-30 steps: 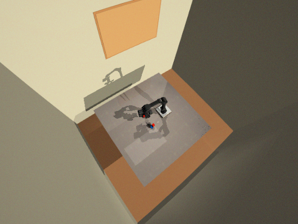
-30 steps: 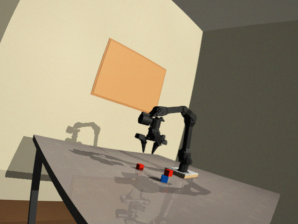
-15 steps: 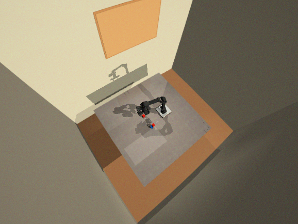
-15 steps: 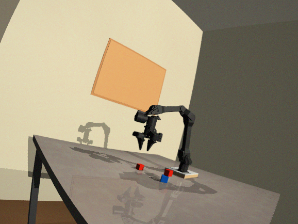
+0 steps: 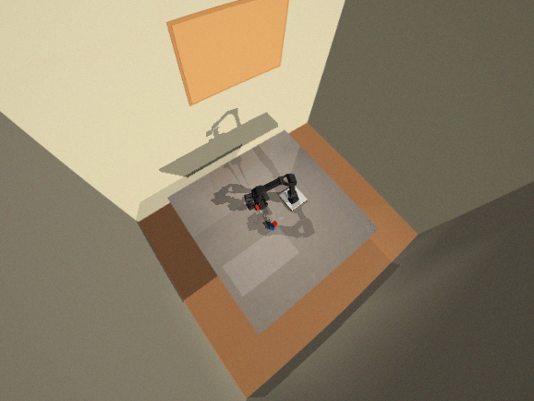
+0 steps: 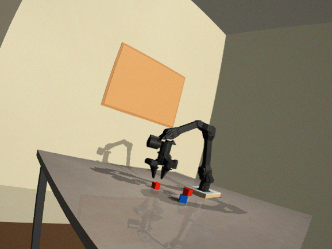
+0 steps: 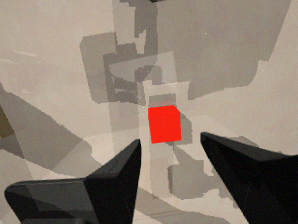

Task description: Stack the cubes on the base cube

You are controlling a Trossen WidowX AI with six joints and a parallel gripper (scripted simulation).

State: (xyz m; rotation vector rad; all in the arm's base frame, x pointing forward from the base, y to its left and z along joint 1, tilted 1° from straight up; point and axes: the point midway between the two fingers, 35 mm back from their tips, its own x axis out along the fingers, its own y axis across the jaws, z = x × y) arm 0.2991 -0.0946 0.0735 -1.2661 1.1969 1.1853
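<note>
Wrist view: loose red cube (image 7: 164,124) lies below the hand (image 7: 170,150) (open, holding nothing), between its fingertips.

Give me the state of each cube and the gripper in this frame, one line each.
Black parallel-jaw gripper: open, holding nothing, poised above the loose red cube.
Loose red cube: resting on the grey table, not grasped.
Second red cube: already placed on the blue base cube, set off toward one corner.
Blue base cube: on the table, carrying one cube.
</note>
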